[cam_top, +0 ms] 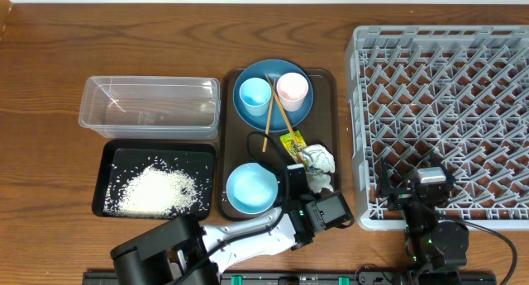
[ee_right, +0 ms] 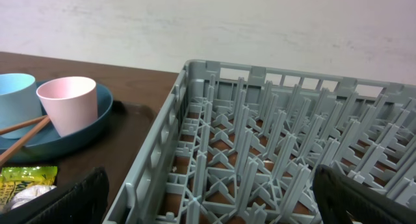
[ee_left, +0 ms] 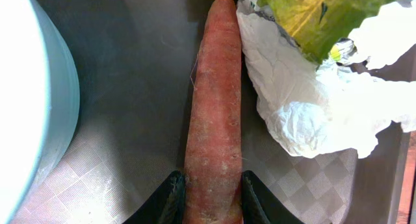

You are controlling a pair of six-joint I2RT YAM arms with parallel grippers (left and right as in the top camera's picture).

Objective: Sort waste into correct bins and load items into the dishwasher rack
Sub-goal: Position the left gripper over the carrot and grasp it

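Left gripper (ee_left: 212, 180): jaws pinch the thick end of the carrot (ee_left: 214, 100), which lies flat on the brown tray (ee_left: 130, 87). Right gripper (ee_right: 214, 204): jaws wide, empty, with the rack (ee_right: 260, 152) just ahead, unloaded.

Progress: early. Rice (cam_top: 157, 190) sits in the black tray (cam_top: 103, 178). Other waste and all dishes remain.

Carrot matte, rough, tapering away from the jaws. Tissue (ee_left: 305, 100) crumpled, soft, touching its right flank. Wrapper (ee_left: 318, 16) glossy, beyond. Bowl (ee_left: 32, 107) smooth, left of the jaws.
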